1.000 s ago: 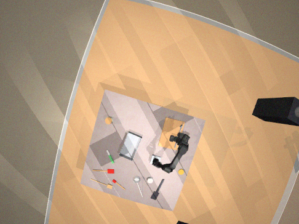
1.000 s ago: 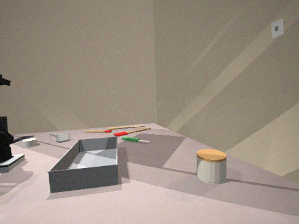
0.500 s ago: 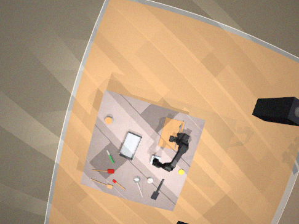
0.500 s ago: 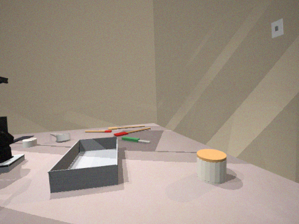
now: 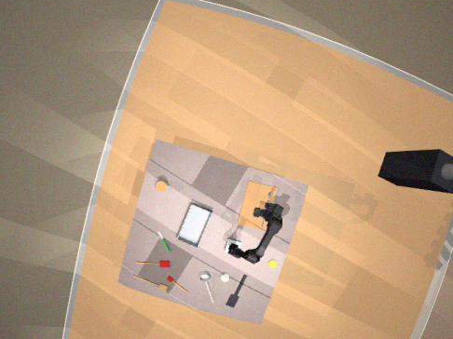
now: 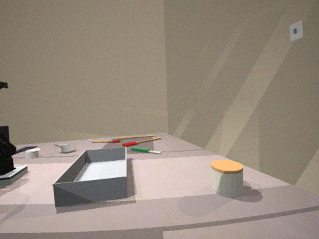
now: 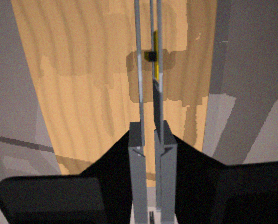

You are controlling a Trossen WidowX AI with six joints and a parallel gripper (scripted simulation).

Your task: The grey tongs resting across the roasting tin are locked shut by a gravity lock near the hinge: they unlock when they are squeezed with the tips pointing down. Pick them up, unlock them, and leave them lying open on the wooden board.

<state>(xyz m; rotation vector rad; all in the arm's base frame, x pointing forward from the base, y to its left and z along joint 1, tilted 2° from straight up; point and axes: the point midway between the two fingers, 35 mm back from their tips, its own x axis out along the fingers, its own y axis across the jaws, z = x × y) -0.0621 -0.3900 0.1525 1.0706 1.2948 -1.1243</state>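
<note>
The grey tongs are held above the wooden board, their length along it. Their long arms lie close together and nearly parallel. A yellow strip with a small dark block shows at the arms. My gripper is shut on the tongs, with a finger on each outer side. Whether the lock is engaged cannot be told, nor the exact height over the board. The roasting tin stands away from the arm, with nothing resting across it.
A jar with an orange lid stands beyond the tin. A yellow disc lies near the arm's base. A dark spatula, a small white pot and several red, green and wooden utensils lie on the far side.
</note>
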